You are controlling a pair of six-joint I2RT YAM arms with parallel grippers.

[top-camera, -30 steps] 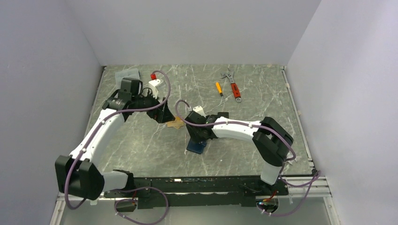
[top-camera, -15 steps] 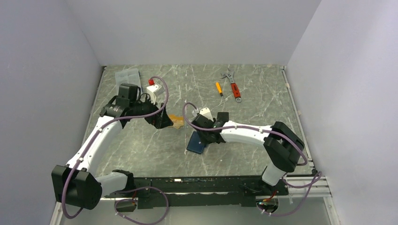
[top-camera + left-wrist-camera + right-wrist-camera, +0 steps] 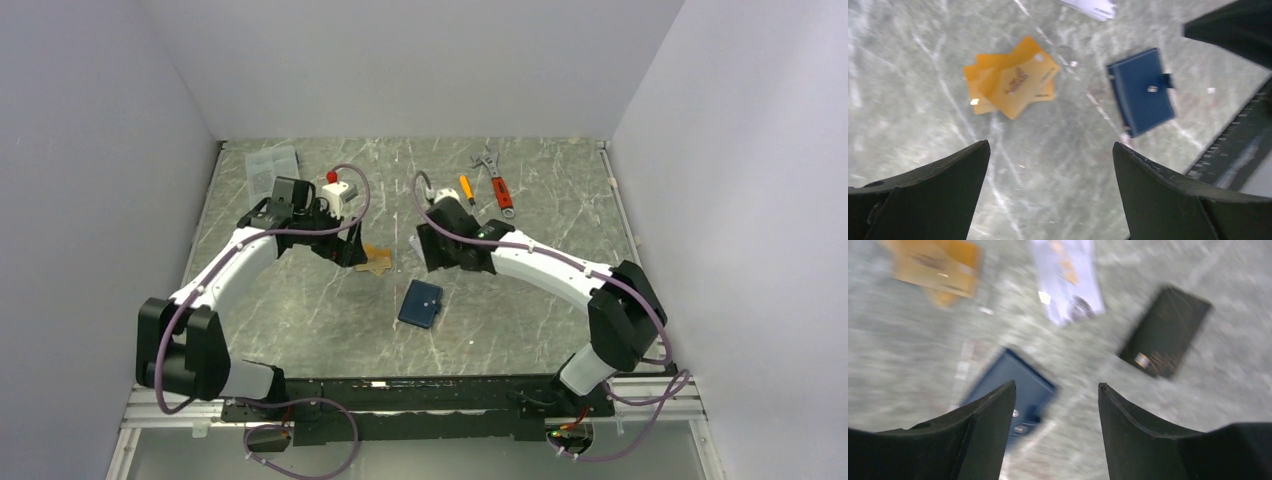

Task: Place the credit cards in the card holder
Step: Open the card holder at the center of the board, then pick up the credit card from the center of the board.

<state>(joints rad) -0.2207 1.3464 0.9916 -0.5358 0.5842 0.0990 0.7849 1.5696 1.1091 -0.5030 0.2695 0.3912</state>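
- Navy-blue leather-like folding card holder [image 3: 421, 303] lies folded shut on the grey marbled desk [image 3: 320, 330], near the middle and toward my near edge. Nothing touches it.
- The thin, flat orange-gold credit cards [image 3: 377, 260] lie fanned and overlapping on the desk, up and to the left of the card holder and apart from it.
- My left claw [image 3: 345, 247] hangs just beside those orange-gold credit cards, on their left. In the left wrist view its fingers [image 3: 923, 195] stand wide apart, released, with nothing between them. The cards and the card holder both lie on the desk beyond.
- My right claw [image 3: 433, 255] hangs over the desk behind the card holder, to the right of the orange-gold credit cards. Its wrist view is blurred, but the black fingers [image 3: 973, 440] are parted and carry nothing.
- That same view shows a silvery-white patterned card [image 3: 1068, 277] and a black card [image 3: 1165, 332] flat on the desk, apart from each other, neither inside the card holder.
- A clear grey compartment box [image 3: 272, 162] sits in the far left corner.
- A red-handled adjustable wrench [image 3: 497, 182] and a small orange-handled screwdriver [image 3: 466, 188] lie near each other at the far side.
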